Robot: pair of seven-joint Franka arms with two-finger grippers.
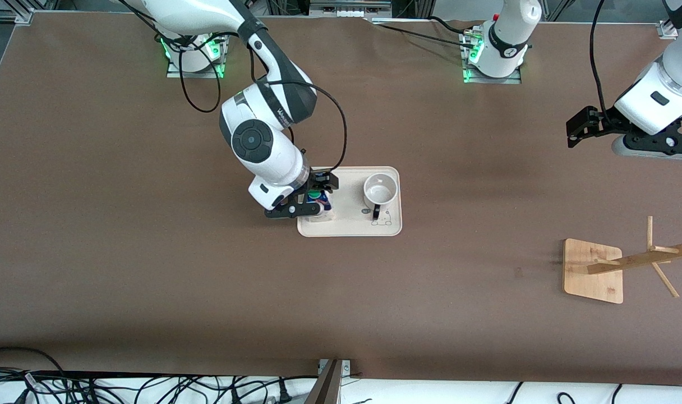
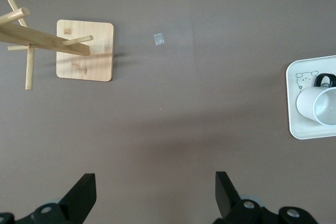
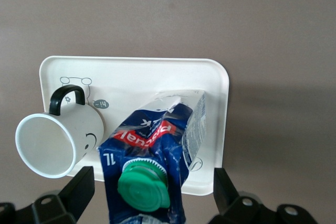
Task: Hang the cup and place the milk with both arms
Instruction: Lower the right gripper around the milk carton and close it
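The milk (image 1: 319, 197), a blue carton with a green cap (image 3: 143, 186), stands on the white tray (image 1: 349, 224) at the tray's end toward the right arm. My right gripper (image 1: 313, 200) hangs open right over the carton's top. Its fingers (image 3: 79, 187) flank the carton with a gap on each side, touching nothing. The cup (image 1: 380, 189), white with a black handle, stands upright on the same tray toward the left arm's end, its handle pointing to the front camera. My left gripper (image 2: 156, 198) waits open and empty above bare table at the left arm's end.
A wooden cup rack (image 1: 593, 269) with pegs stands on its square base near the left arm's end, nearer the front camera than the tray. The left wrist view shows the rack's base (image 2: 84, 51) and the cup (image 2: 317, 106). Cables run along the table's front edge.
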